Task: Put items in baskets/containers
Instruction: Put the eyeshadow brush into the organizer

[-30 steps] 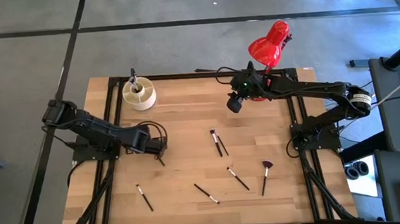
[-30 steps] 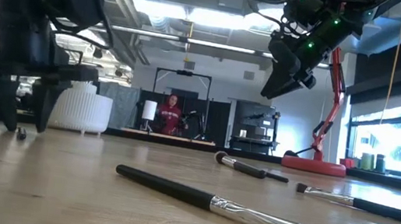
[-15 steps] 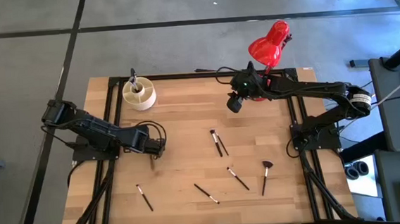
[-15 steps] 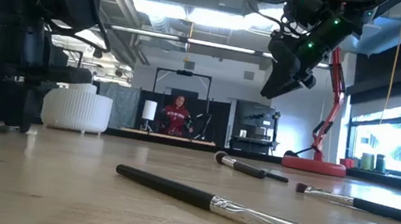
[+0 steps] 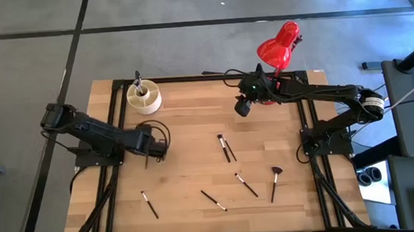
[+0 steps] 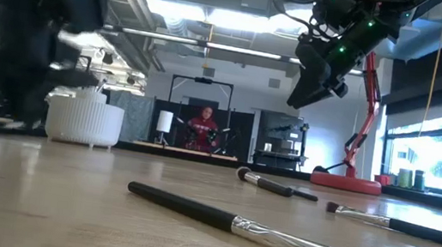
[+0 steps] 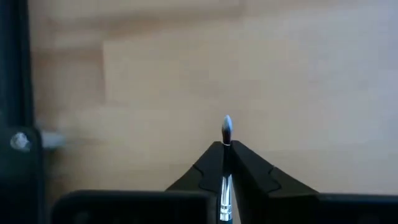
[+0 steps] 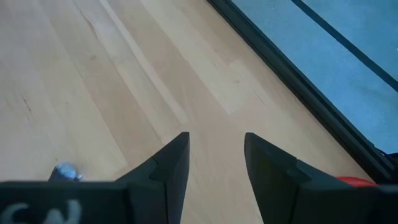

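My left gripper [image 5: 152,155] stands over the table's left middle, shut on a thin makeup brush [image 7: 226,127]. The round cream-white cup [image 5: 144,98] stands at the far left with a brush [image 5: 138,81] upright in it. Several more brushes lie flat on the wood: a pair [image 5: 226,148] at the middle, one [image 5: 150,205] near the front left, and one with a fan head [image 5: 275,181] at the right. My right gripper [image 5: 241,108] hangs open above the far right of the table, with nothing between its fingers. My left gripper pinches the brush between its two fingertips [image 7: 205,165], close behind the pale bristle end [image 7: 227,124], which sticks out past them. The metal ferrule [image 7: 224,200] runs back through the gap. The fingers point down. Blur hides whether the brush is clear of the table.
A red desk lamp [image 5: 281,43] stands at the far right, with its round base [image 8: 353,182] close to my right gripper. Black frame rails [image 5: 117,122] run along the table's left and right sides. Bare wood lies between the cup and the brushes.
My left gripper stood open with its fingertips on the table beside a brush. It has shut on that brush, risen a little and moved toward the table's far side.
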Available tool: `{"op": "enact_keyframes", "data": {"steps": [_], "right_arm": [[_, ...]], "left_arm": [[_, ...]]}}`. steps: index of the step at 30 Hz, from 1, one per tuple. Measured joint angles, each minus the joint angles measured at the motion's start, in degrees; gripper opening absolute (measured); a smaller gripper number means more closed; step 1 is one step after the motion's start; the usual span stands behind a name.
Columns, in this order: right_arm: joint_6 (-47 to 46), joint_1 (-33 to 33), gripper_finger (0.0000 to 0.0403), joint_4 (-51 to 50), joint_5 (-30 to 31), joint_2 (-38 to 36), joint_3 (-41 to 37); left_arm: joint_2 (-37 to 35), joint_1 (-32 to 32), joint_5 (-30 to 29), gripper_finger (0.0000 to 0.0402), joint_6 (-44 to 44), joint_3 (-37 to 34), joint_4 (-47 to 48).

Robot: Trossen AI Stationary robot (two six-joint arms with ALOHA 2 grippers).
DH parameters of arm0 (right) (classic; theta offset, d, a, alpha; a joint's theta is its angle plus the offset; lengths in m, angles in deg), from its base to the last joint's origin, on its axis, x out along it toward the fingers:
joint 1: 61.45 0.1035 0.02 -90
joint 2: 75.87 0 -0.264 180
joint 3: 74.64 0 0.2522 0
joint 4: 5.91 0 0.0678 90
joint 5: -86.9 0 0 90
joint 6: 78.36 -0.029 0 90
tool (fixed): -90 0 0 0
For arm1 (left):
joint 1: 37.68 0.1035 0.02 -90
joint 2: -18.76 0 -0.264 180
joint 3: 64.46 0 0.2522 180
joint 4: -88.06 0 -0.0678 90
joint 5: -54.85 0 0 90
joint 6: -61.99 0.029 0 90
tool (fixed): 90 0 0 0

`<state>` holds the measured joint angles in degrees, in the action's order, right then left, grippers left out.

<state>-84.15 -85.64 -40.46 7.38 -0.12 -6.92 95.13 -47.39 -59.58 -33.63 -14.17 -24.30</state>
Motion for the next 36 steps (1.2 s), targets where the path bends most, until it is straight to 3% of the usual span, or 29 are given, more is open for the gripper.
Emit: {"op": "enact_keyframes", "data": {"steps": [3,7,13,16,19,28,36], "right_arm": [[-0.02,-0.02,0.0154,0.62,0.0,-0.01,0.0],[0.0,-0.02,0.0154,1.56,0.0,-0.04,0.0],[0.88,0.0,0.0154,3.93,0.01,-0.04,0.0],[1.6,-0.02,0.0154,4.41,0.02,-0.04,0.0],[1.77,-0.01,0.0154,4.51,0.0,-0.04,0.0],[2.16,0.0,0.0154,4.74,0.02,-0.04,0.0],[3.17,-0.02,0.0154,4.76,0.03,-0.04,0.0]], "left_arm": [[-2.56,2.65,-9.25,0.0017,3.08,3.29,8.61],[-6.93,7.14,-24.78,0.0017,11.7,8.47,9.42],[-11.5,14.57,-54.54,0.002,30.67,12.62,2.08],[-12.5,18.75,-63.06,0.0019,34.52,12.16,-4.01],[-11.73,23.83,-65.28,0.0018,33.95,9.98,-9.4],[-6.27,39.59,-64.47,0.0018,30.93,6.93,-16.99],[-2.29,42.53,-60.48,0.0018,31.7,6.91,-27.45]]}}
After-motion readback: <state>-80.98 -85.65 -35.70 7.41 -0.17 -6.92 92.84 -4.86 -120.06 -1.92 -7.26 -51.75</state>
